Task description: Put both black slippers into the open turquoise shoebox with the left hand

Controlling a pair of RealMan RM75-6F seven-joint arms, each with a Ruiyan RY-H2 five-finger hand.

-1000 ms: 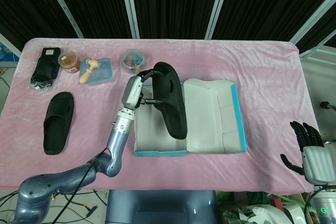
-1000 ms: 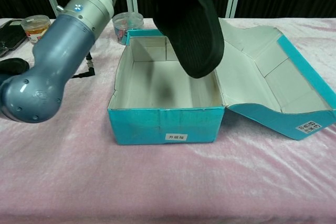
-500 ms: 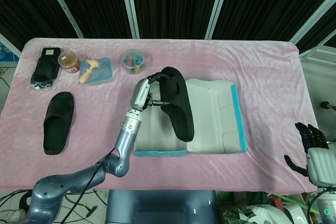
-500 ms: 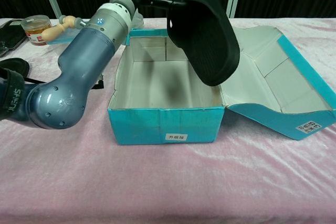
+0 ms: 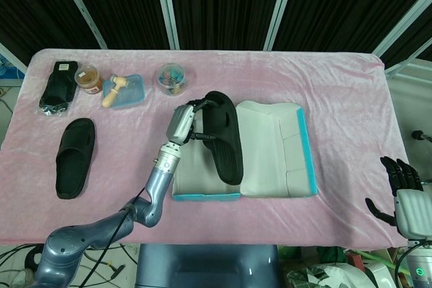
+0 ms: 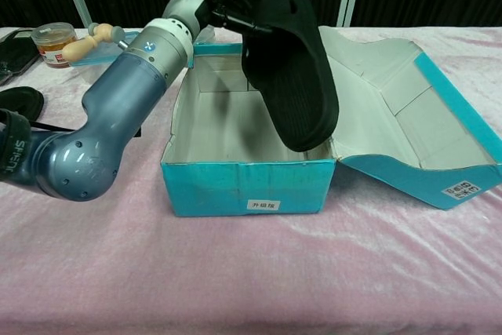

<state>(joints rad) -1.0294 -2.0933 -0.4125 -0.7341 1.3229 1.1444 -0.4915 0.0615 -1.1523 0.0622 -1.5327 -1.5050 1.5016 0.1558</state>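
Here the left hand (image 5: 183,123) grips a black slipper (image 5: 224,137) over the shoebox (image 6: 243,183).

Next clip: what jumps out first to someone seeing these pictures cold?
The left hand holds a black slipper tilted over the open turquoise shoebox at the table's middle, its lower end dipping toward the box's right side. The second black slipper lies flat on the pink cloth far to the left, while the right hand hangs off the table's right edge, holding nothing.
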